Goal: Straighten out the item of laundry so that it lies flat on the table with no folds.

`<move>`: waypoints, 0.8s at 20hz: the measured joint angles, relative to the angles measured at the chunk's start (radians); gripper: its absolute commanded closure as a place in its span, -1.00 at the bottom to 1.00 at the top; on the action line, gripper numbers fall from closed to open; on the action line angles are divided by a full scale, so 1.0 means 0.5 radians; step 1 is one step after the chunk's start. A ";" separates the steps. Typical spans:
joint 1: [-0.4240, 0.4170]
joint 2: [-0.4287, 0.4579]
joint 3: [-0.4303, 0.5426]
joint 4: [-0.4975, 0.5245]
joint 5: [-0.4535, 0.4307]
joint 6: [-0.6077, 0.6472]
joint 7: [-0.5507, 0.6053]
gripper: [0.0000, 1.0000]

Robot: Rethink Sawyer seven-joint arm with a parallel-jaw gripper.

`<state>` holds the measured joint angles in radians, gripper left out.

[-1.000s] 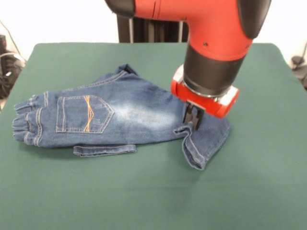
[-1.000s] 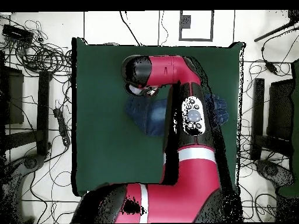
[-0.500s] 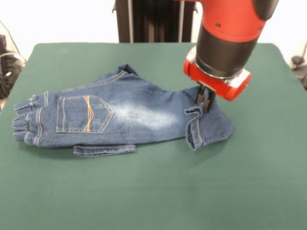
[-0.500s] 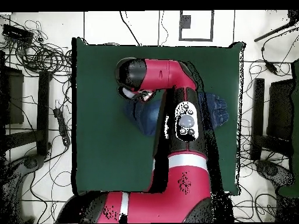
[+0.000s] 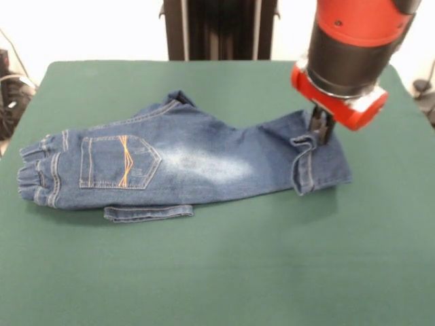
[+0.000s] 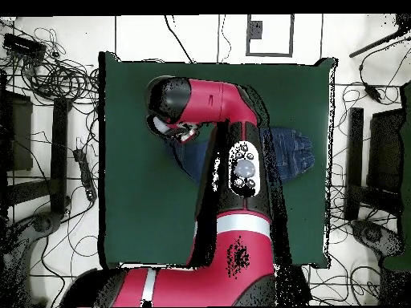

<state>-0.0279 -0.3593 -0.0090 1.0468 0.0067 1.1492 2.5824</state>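
Observation:
Small blue denim jeans [image 5: 183, 163] lie across the green table [image 5: 217, 272], waistband at the left, one back pocket with orange stitching showing. The upper leg stretches right, its hem raised and folded over near the gripper. A second hem edge pokes out under the front side. My gripper [image 5: 320, 132] is shut on the jeans' leg hem at the right. In the overhead view the red arm covers most of the jeans [image 6: 289, 152]; the gripper [image 6: 178, 135] sits at their left end.
Cables and stands [image 6: 56, 80] crowd the floor left of the table [image 6: 144, 208] in the overhead view, with more equipment at the right. The black pedestal [image 5: 217, 30] rises behind the table's far edge.
The gripper has pulled the leg hem rightward and slightly away from the camera. The leg has stretched out longer; the waistband end has stayed put.

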 measured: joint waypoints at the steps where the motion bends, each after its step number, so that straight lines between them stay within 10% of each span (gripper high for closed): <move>1: 0.005 0.000 0.000 0.000 0.027 0.007 0.015 1.00; 16: 0.037 -0.032 -0.002 0.075 0.288 0.018 0.050 1.00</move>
<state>-0.0093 -0.3754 -0.0101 1.0844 0.1507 1.1582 2.6077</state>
